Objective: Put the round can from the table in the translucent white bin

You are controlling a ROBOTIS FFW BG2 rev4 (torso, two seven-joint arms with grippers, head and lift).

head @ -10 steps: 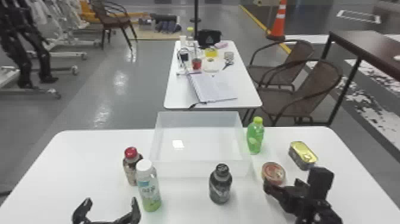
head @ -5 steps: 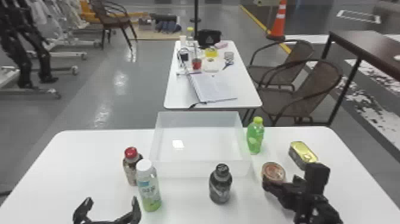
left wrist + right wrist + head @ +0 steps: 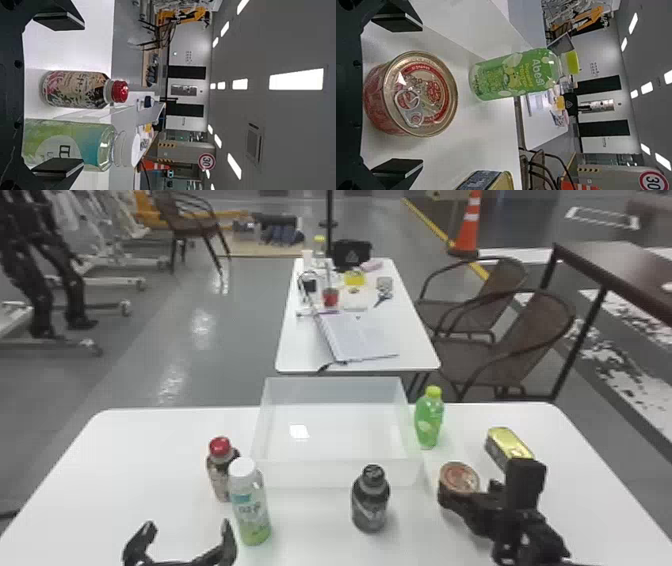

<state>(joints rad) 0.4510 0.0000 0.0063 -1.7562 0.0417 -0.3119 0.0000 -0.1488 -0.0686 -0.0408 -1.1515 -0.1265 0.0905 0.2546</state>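
At right, the right gripper (image 3: 469,490) is spreading 2 flat fingers widely around the round metal can (image 3: 459,479), gripping nothing; the can is resting on the smooth white table (image 3: 125,460). Near left, the left gripper (image 3: 188,525) is gaping, empty.

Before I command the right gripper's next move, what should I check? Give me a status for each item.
1. Round can lined up between the fingers of the right gripper: ok.
2. Grip closed on the can: not ok; the fingers are open, with a gap on each side.
3. Fingers deep enough around the can for a firm hold: cannot tell.
4. White bin ready: ok; no lid on it.
5. Low, straight path to the bin: not ok; its side wall stands in the way, and the green bottle is beside it, so lifting first looks wiser.
6. Left gripper away from the can: ok; it is on the table's left side.
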